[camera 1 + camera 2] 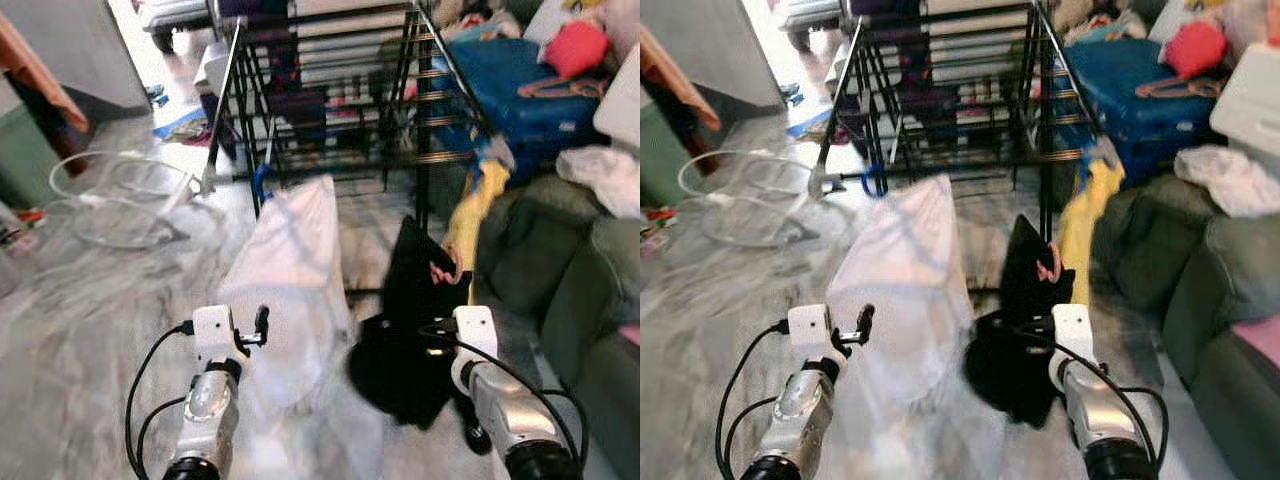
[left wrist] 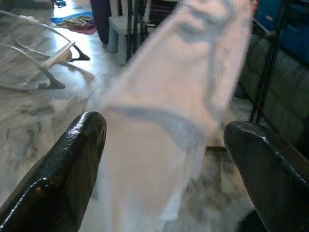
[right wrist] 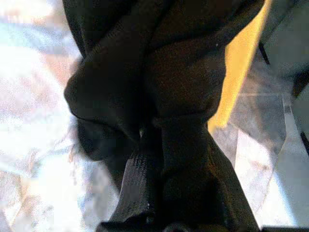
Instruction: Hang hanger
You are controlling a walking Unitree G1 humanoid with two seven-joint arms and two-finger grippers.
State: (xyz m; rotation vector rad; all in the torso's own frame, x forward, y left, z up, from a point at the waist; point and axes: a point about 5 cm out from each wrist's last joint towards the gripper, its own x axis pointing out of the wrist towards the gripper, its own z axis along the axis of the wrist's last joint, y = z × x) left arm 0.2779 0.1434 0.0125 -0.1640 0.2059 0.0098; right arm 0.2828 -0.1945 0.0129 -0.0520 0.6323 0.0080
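Cluttered living room with a grey marbled floor [image 1: 90, 320], a green sofa [image 1: 580, 290] off past the right gripper's outer side, and a blue suitcase [image 1: 520, 90] piled with clothes further back. Straight ahead of both grippers stands a black metal drying rack [image 1: 330, 100], with a white tubular frame on the floor beyond the left gripper's outer side.

The right gripper [image 1: 437, 330] is clamped on a black garment [image 1: 405, 340], which bunches up right over its fingers [image 3: 145, 188] and hangs down in front of it. Just above that gripper there's a pink hanger [image 1: 445, 268] hook poking out of the top of the black cloth; I can't tell if it's actually hooked on the rack. A yellow garment [image 1: 470, 215] dangles from the rack just past it.

The left gripper [image 1: 250, 330] has its 2 fingers [image 2: 72, 164] spread wide apart and holds nothing. A white translucent garment [image 1: 295, 270] hangs from the rack on a blue hanger [image 1: 262, 180] right in front of it, in line with the gap between the fingers
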